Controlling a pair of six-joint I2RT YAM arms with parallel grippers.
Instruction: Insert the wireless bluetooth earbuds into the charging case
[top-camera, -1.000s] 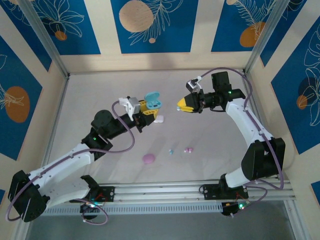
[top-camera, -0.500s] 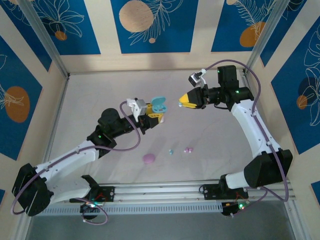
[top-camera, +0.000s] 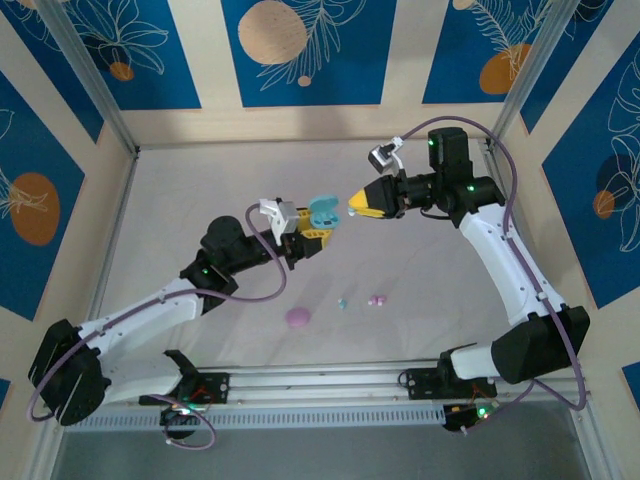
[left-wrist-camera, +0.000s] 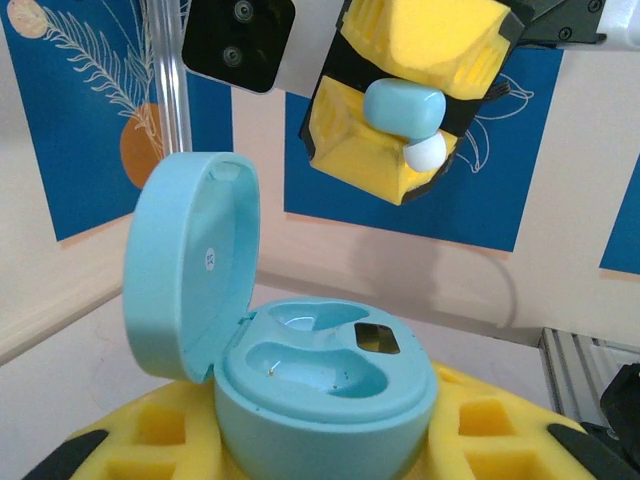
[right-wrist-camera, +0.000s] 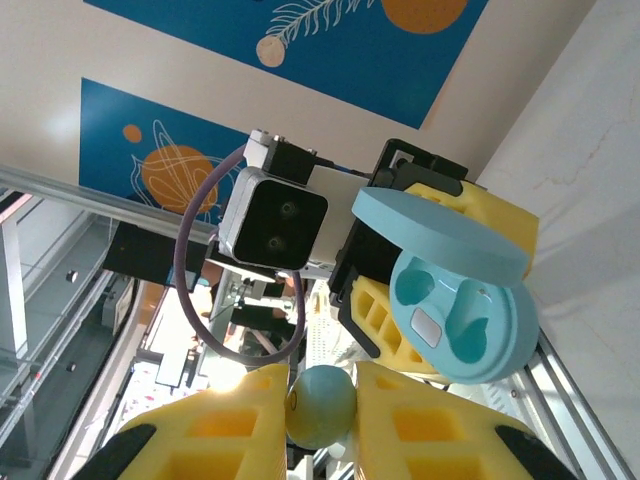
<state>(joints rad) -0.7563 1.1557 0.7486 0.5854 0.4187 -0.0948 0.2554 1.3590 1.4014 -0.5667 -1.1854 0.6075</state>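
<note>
teal earbud (right-wrist-camera: 320, 408) half hidden between right gripper (right-wrist-camera: 320, 395) pads; loose bits (top-camera: 376, 299) too small to tell

**Charging case** (left-wrist-camera: 318, 385): teal throughout, lid and wells alike, with a small white round mark inside the lid and a dark rectangular patch beside the wells.
**Held earbud** (left-wrist-camera: 404, 104): teal body, white tip.
**Fingers** (left-wrist-camera: 425, 40) of the right gripper (top-camera: 356, 206) and fingers (left-wrist-camera: 150, 425) of the left gripper (top-camera: 318, 226): yellow with black trim.
**Arms** (top-camera: 497, 250): white links, black joints, purple cables.
**Counter** (top-camera: 200, 180): pale off-white.
**Second case** (top-camera: 298, 317): pink.
**Loose earbuds**: one teal (top-camera: 342, 302), two pink (top-camera: 377, 299).
**Walls** (top-camera: 400, 120): cream, with blue panels bearing white leaf outlines and orange discs.
</note>
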